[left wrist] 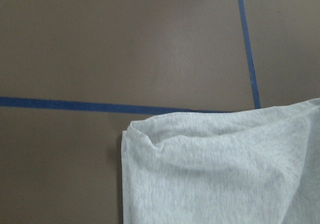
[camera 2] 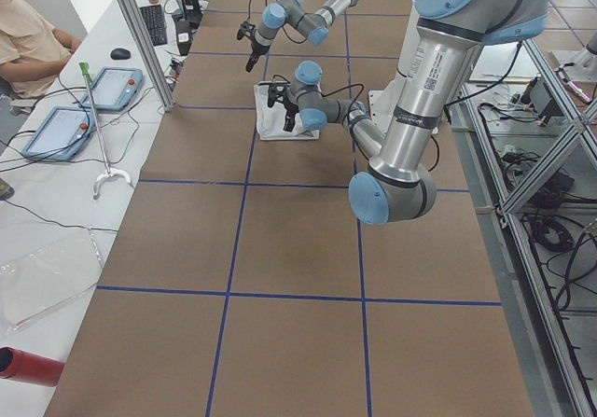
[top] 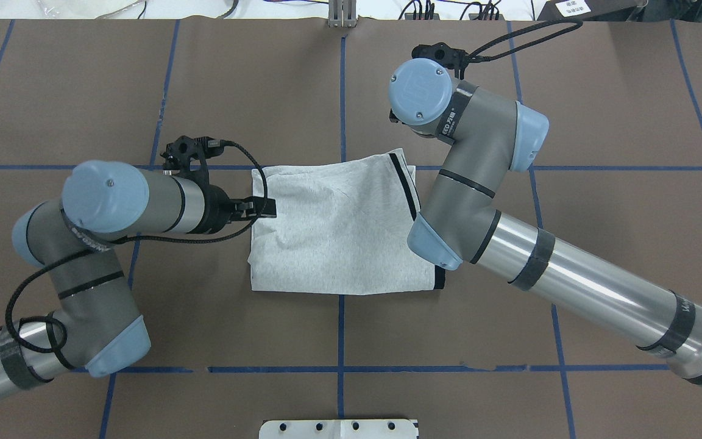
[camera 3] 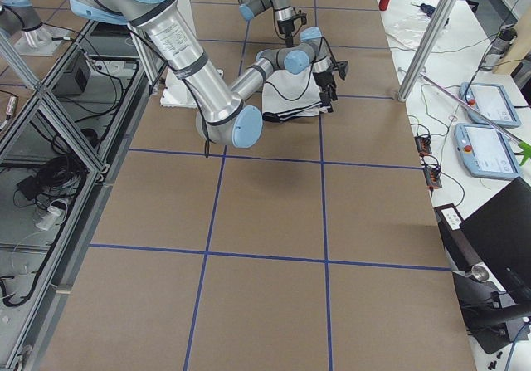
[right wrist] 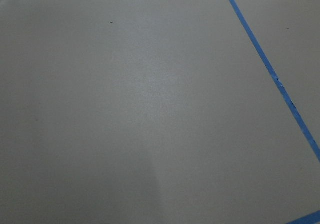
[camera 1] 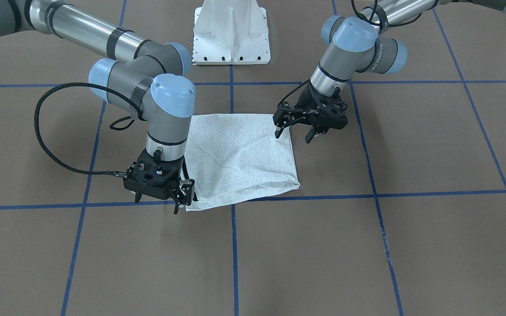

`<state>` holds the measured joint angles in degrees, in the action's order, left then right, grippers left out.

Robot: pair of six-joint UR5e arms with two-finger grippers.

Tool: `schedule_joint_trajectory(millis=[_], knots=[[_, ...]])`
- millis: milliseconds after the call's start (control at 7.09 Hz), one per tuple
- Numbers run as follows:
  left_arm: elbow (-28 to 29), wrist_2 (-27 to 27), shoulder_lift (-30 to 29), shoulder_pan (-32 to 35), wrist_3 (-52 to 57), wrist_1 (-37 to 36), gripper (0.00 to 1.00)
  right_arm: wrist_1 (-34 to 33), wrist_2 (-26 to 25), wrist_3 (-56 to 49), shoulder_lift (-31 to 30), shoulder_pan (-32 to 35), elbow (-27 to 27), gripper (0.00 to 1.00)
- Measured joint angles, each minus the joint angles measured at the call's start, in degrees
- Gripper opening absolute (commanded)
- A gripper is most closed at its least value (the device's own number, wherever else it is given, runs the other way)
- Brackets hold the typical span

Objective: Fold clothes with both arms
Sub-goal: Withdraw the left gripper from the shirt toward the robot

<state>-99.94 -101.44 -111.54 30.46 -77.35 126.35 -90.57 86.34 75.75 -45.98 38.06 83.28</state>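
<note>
We see the brown table [camera 1: 367, 254] with its blue tape grid. Over it reach the right arm [camera 1: 147, 87] and the left arm [camera 1: 354, 48]. The T-shirt [camera 1: 240, 158] lies flat in the middle of the table, just in front of the base, already folded into a compact, roughly square packet.

The left gripper [camera 1: 294, 133] hangs at the shirt's left edge with its jaws spread. The fingers hover above the cloth and nothing is pinched. The right gripper [camera 1: 178, 197] stands at the far right corner, and it is released. Its wrist view shows only bare table. A black stripe [top: 404, 183] runs along the right edge.

We judge that a fold has been laid and the task is far along. The next move calls for each gripper to take an edge cleanly, picking up all the layers together, if another fold is wanted.
</note>
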Motion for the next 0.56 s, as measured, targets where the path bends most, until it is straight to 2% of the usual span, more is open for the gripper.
schedule_joint_trajectory(millis=[141, 282, 423, 564], knots=[[0.06, 2.07, 1.39, -3.03, -2.32, 2.79, 0.98, 0.15, 0.35, 0.01, -0.75, -0.01, 1.6, 1.0], [0.21, 3.85, 1.88, -5.76, -4.19, 3.84, 0.77, 0.2, 0.45, 0.03, -1.03, -0.05, 2.2, 1.0], [0.24, 5.1, 2.04, -7.7, -5.99, 4.21, 0.35, 0.21, 0.48, 0.07, -1.19, -0.07, 2.41, 1.0], [0.29, 6.27, 2.04, -9.14, -7.91, 4.36, 0.12, 0.22, 0.49, 0.09, -1.31, -0.08, 2.49, 1.0]])
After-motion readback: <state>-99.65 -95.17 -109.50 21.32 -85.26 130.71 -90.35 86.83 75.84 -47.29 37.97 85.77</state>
